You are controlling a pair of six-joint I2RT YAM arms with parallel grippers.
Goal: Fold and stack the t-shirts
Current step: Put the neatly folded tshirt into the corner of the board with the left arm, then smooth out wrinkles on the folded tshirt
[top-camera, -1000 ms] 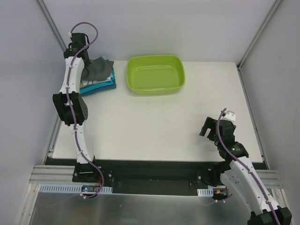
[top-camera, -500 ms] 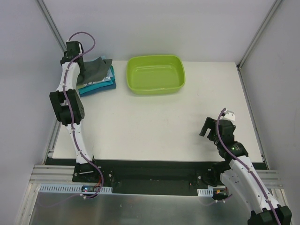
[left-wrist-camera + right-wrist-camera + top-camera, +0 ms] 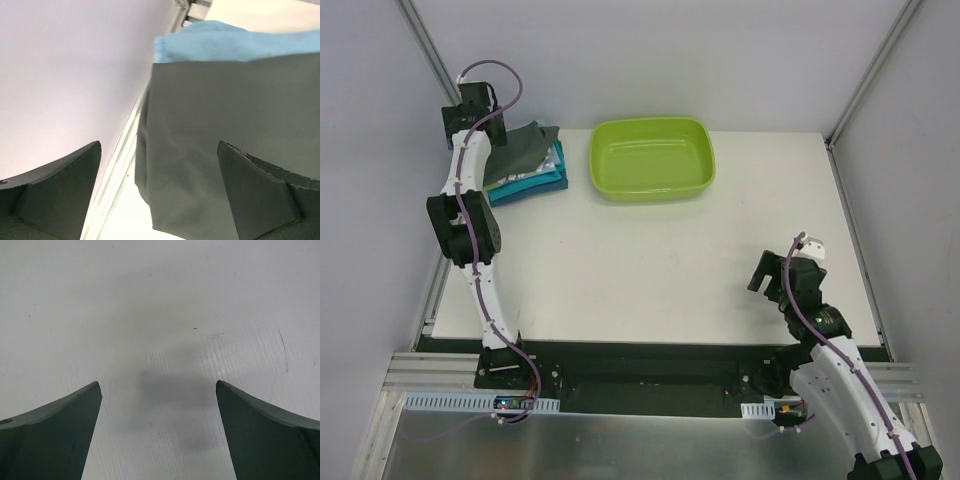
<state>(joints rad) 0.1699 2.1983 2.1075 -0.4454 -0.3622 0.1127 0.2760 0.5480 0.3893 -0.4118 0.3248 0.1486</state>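
The t-shirts lie in a folded stack [image 3: 527, 163] at the table's far left corner. A dark grey shirt [image 3: 528, 147] is on top, with light blue [image 3: 516, 175] and teal [image 3: 542, 183] layers under it. My left gripper [image 3: 480, 130] hovers at the stack's left edge, by the wall. In the left wrist view the left gripper [image 3: 159, 145] is open; the dark grey shirt [image 3: 225, 125] lies below it, and light blue cloth [image 3: 215, 40] shows beyond. My right gripper [image 3: 782, 262] is open over bare table near the front right, and the right wrist view shows the right gripper [image 3: 157, 382] with nothing between its fingers.
A lime-green plastic tub [image 3: 652, 158] stands empty at the back middle, just right of the stack. The white table [image 3: 650, 260] ends at a metal rail and the grey wall [image 3: 75, 75] right beside the left gripper.
My left gripper has opened and let go of the dark grey shirt, then drawn back towards the far left wall. The right arm has stayed still.
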